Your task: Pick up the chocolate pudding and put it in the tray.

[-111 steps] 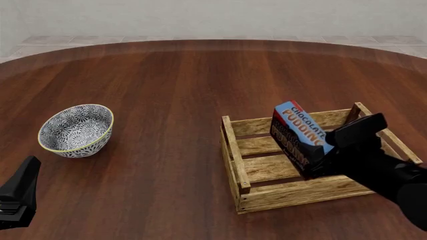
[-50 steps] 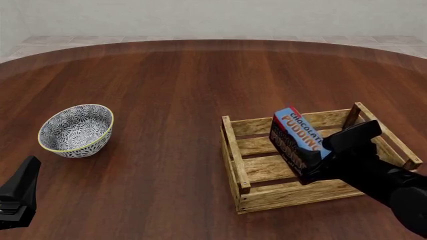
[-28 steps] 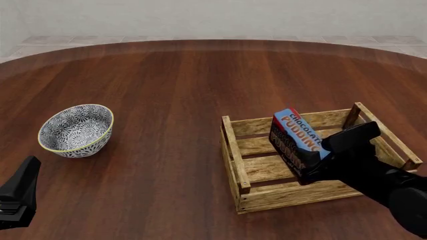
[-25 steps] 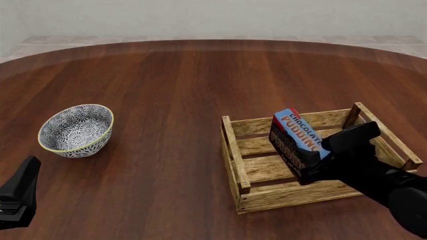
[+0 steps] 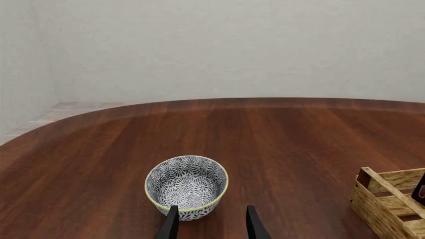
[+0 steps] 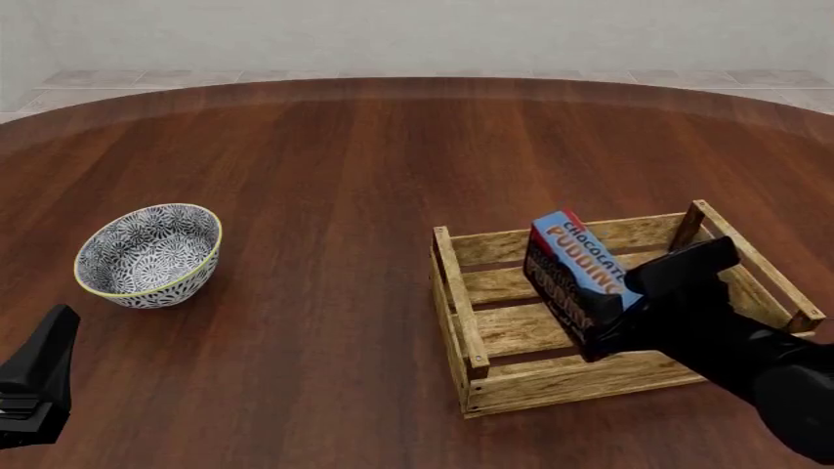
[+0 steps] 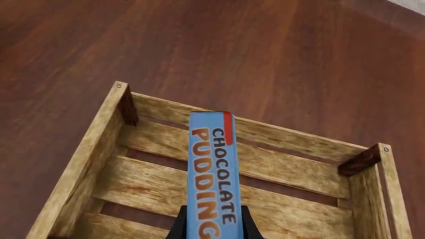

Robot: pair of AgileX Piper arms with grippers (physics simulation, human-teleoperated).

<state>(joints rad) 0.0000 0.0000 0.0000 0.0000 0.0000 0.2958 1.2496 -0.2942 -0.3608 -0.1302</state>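
Note:
The chocolate pudding (image 6: 575,269) is a small carton with a blue lettered top and a dark brown side. It stands tilted inside the tray (image 6: 459,283), a crate of light wooden slats at the right of the table. My right gripper (image 6: 603,327) is shut on the carton's near end. In the right wrist view the chocolate pudding (image 7: 211,174) runs between my two fingertips (image 7: 179,226), over the tray (image 7: 86,164) and its floor slats. My left gripper (image 5: 211,226) stands open near the table's front left, in front of the bowl, holding nothing.
A round blue-white patterned bowl (image 6: 148,254) with a yellow rim sits at the left of the dark wooden table; the bowl (image 5: 186,185) lies just ahead of my left fingers. The tray's corner post (image 5: 364,175) shows in the left wrist view.
The carton has sunk a little lower into the tray and shifted slightly left with my right gripper. The left arm and the bowl have not moved.

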